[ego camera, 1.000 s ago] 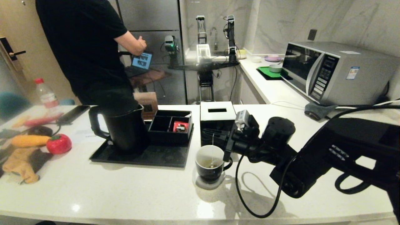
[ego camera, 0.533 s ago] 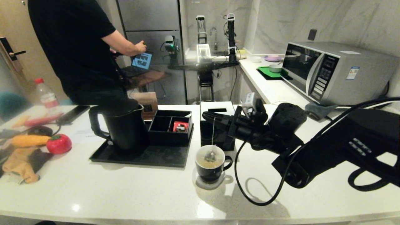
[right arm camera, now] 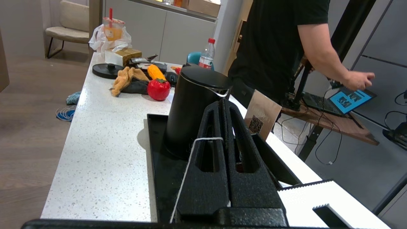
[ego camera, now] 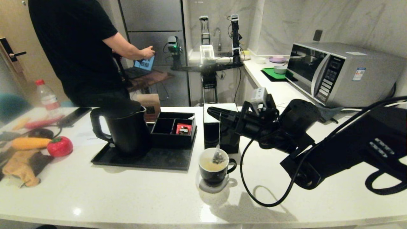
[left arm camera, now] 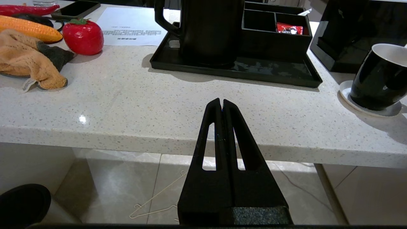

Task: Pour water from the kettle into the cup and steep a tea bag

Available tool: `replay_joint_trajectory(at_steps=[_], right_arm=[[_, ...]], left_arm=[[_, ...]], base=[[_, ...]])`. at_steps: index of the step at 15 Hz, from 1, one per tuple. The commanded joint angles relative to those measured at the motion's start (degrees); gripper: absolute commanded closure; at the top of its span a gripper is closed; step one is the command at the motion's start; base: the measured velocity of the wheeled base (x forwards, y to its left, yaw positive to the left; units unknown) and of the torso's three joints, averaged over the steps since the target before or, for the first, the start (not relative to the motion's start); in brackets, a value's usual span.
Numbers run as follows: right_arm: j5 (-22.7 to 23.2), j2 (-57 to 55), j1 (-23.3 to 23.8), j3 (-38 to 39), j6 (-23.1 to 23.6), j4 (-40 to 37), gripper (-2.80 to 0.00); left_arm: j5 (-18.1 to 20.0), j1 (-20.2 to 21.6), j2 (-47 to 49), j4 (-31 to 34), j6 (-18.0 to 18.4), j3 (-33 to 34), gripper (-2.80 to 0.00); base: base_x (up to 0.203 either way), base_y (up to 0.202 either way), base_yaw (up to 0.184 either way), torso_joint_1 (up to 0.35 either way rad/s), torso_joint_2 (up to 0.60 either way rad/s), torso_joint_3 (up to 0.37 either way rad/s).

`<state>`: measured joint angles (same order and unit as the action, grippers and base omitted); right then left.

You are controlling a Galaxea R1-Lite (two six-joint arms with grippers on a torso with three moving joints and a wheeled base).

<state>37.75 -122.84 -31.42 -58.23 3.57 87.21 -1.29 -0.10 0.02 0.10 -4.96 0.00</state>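
No brand could be read; only a QR code showed on the brown card point(right arm camera: 261, 115) behind the kettle point(ego camera: 122, 128). The right gripper point(ego camera: 212, 112) was clamped on the string point(ego camera: 219, 128), the tea bag point(ego camera: 218, 157) hanging straight below it at the cup point(ego camera: 213, 169) mouth. The left gripper point(left arm camera: 221, 102) sat closed, empty, above counter point(left arm camera: 127, 108) height.

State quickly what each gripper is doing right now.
Left gripper: shut, holding nothing, above counter height.
Right gripper: shut on the tea bag string, over the cup.

Matte black kettle point(ego camera: 122, 130) on black tray point(ego camera: 143, 159), left of centre. Glossy black cup point(ego camera: 215, 168), white inside, lower centre. Red tomato point(ego camera: 59, 146), far left. Speckled white counter point(ego camera: 127, 197).
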Motion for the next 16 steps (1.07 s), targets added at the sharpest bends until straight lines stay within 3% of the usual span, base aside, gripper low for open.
replay_joint_trajectory(at_steps=[1,16], right_arm=[[0.21,0.41,0.13,0.05,0.03,2.74,0.0],[0.13,3.05,0.57,5.39,0.47,2.74,0.0]], left_arm=[[-0.03,0.01,-0.02,-0.01,-0.05,0.0,0.0],[-0.03,0.01,-0.02,-0.01,-0.05,0.0,0.0]], base=[[0.0,0.0,0.0,0.0,0.0,0.0],[0.0,0.0,0.0,0.0,0.0,0.0]])
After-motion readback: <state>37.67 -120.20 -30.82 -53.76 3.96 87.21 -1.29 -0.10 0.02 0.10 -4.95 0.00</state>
